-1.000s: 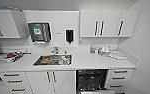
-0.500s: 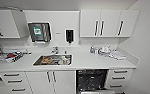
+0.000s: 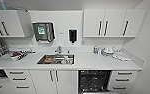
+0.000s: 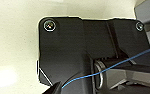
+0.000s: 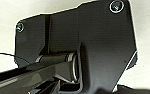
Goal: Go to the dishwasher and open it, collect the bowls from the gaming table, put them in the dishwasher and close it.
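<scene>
The head view faces a white kitchen wall, read here from left to right. At the far left a dish rack (image 3: 1, 53) with crockery stands on the white worktop (image 3: 91, 63), under a pair of upper cabinets (image 3: 6, 26). Next along the wall hangs a paper towel dispenser (image 3: 43, 32), then a small dark soap dispenser (image 3: 72, 36). Below them a steel sink (image 3: 56, 59) is let into the worktop, with a tap (image 3: 59, 49) behind it and some items lying in the basin. Under the sink are white cabinet doors (image 3: 53, 81), with drawers (image 3: 17, 78) to their left. Right of those doors the dishwasher (image 3: 94, 81) stands open, its dark interior and racks showing beneath the worktop edge. Further right come more drawers (image 3: 122, 80), and above them, on the worktop, a cluster of small kitchen things (image 3: 108, 51). Whether either pincer is spread or pressed together cannot be told from the wrist views, so its place relative to the dishwasher cannot be told either.
</scene>
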Controlling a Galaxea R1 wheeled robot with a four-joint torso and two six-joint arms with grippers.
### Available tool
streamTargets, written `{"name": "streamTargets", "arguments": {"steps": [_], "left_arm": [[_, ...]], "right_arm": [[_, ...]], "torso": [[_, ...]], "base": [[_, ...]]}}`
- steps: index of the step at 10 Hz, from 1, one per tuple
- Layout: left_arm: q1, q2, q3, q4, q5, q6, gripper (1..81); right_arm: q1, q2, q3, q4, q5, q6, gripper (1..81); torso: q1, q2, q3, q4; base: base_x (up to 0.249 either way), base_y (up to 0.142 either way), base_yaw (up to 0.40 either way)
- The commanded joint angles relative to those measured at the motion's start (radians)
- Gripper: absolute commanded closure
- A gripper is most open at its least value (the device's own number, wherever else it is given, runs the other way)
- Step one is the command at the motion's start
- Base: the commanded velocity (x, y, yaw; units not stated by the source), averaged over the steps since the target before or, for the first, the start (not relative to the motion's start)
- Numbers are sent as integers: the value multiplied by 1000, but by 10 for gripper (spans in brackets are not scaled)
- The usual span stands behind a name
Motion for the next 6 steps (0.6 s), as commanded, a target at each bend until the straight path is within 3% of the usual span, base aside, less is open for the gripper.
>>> {"name": "streamTargets", "arguments": {"steps": [1,6], "left_arm": [[-45,-5,2,-6,52,4,10],[-45,-8,-1,-1,55,2,10]], "right_arm": [[49,2,5,-9,-51,-4,10],[50,-2,0,-5,-45,0,10]], "torso": [[0,0,0,0],[0,0,0,0]], "base": [[0,0,152],[0,0,152]]}}
